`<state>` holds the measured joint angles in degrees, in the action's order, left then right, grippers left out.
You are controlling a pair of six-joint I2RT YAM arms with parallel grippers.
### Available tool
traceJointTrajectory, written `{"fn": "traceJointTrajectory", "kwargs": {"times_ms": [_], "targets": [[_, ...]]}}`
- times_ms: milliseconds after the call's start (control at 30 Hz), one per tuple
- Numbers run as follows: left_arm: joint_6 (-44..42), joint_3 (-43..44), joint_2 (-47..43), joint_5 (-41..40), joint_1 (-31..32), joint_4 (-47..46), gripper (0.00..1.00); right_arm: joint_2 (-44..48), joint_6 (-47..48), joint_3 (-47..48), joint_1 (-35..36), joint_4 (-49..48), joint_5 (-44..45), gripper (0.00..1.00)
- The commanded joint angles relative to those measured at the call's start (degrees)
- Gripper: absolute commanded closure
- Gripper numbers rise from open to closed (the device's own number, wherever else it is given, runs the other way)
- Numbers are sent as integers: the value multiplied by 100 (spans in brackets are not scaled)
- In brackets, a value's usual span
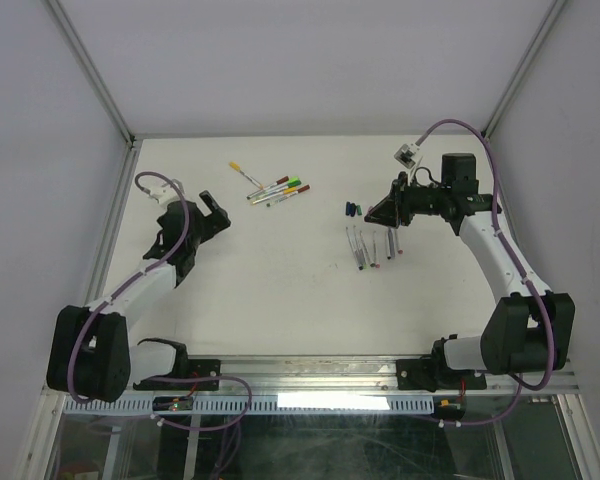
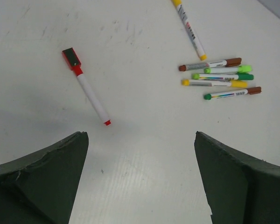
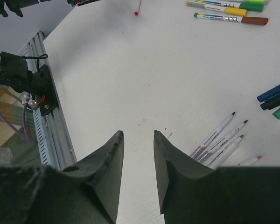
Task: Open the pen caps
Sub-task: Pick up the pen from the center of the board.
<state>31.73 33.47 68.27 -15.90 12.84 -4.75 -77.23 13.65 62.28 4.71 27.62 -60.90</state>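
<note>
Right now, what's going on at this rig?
Two arms are uncapping marker pens. The left end effector is wide open and empty, with a red pen, apparently capped, lying just ahead of it. The right end effector has its jaws slightly apart and holds nothing. It sits beside a row of uncapped pens and some loose caps. A cluster of capped pens awaits.

This is a robotics lab test cell: a white desk boxed in by plain white panels on aluminium posts, with an aluminium rail, a slotted cable duct and purple cables.
</note>
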Motion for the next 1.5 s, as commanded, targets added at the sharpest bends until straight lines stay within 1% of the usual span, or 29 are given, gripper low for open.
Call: {"fn": "traceJointTrajectory", "kwargs": {"times_ms": [0, 200, 433, 500, 733, 1133, 1467], "targets": [[207, 431, 396, 438, -284, 35, 1, 12, 111, 19, -76, -214, -177, 65], [191, 857, 955, 397, -443, 409, 1, -45, 129, 30, -81, -180, -167, 66], [319, 1119, 1318, 212, -534, 632, 1, -79, 160, 38, -86, -159, -161, 66], [350, 1227, 1575, 182, -559, 735, 1, -88, 164, 41, -91, -151, -160, 66], [465, 1851, 2224, -88, -596, 1399, 1, -108, 181, 48, -95, -129, -159, 66], [516, 2456, 2904, -390, -631, 1857, 1, -143, 212, 59, -114, -101, -167, 66], [528, 2774, 3227, -586, -722, 1949, 2, -180, 241, 74, -115, -64, -171, 66]]}}
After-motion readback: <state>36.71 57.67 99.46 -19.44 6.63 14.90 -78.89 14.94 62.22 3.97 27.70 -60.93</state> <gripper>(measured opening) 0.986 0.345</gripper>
